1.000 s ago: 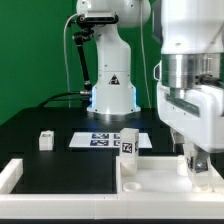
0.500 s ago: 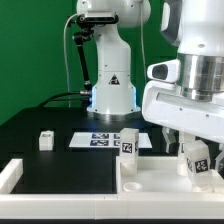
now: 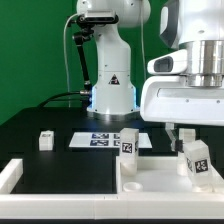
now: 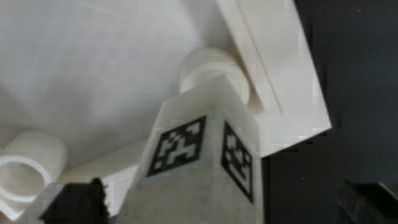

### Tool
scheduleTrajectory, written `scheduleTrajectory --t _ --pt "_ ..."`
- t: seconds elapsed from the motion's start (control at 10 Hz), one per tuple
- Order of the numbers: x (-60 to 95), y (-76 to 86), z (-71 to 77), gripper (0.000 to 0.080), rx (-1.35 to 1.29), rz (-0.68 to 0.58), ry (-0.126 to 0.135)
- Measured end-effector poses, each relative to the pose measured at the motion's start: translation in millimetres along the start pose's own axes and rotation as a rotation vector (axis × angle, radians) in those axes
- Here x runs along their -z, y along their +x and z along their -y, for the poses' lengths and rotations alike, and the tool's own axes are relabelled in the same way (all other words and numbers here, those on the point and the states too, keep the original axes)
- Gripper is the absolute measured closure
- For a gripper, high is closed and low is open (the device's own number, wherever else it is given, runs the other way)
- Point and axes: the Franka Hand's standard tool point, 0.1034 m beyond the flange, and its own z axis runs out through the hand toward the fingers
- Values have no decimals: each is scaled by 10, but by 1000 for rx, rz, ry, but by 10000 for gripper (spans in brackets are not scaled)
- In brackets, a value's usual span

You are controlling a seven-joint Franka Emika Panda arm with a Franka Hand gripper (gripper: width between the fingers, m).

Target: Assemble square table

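The square table's white panel [image 3: 160,178] lies at the front on the exterior view's right. Three tagged white legs stand upright on it, one at its back left [image 3: 128,143], one at its back right and one at its front right [image 3: 195,159]. My gripper [image 3: 190,132] hangs just above the front right leg, open, holding nothing. In the wrist view that leg [image 4: 199,150] rises between my dark fingertips [image 4: 80,203], with a gap at each side, and the gripper [image 4: 222,205] is open around it. The panel [image 4: 107,70] shows behind it. A fourth leg [image 3: 45,141] lies loose on the black table to the left.
The marker board [image 3: 100,140] lies flat behind the panel. A low white border wall [image 3: 12,176] runs along the front left. The arm's base [image 3: 112,90] stands at the back centre. Round raised sockets [image 4: 222,68] show on the panel by the leg.
The gripper has lifted off the front right leg and opened a little wider. The leg now stands free on the panel.
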Motion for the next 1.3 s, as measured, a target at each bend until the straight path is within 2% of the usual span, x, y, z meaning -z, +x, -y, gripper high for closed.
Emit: scheduleTrajectory --t 0.2,0.3,0.4,0.5,0.8,1.0,1.3 --pt "7 28 -29 150 144 -3 3" --pt "34 114 -105 150 254 -13 15" --pt "18 131 -116 150 305 -17 25" --pt "-21 106 -39 150 279 -35 42" --pt "-36 96 -38 150 253 -34 42" --pt "-44 90 -38 150 141 -30 43" --pt "-49 89 -47 150 146 -28 42"
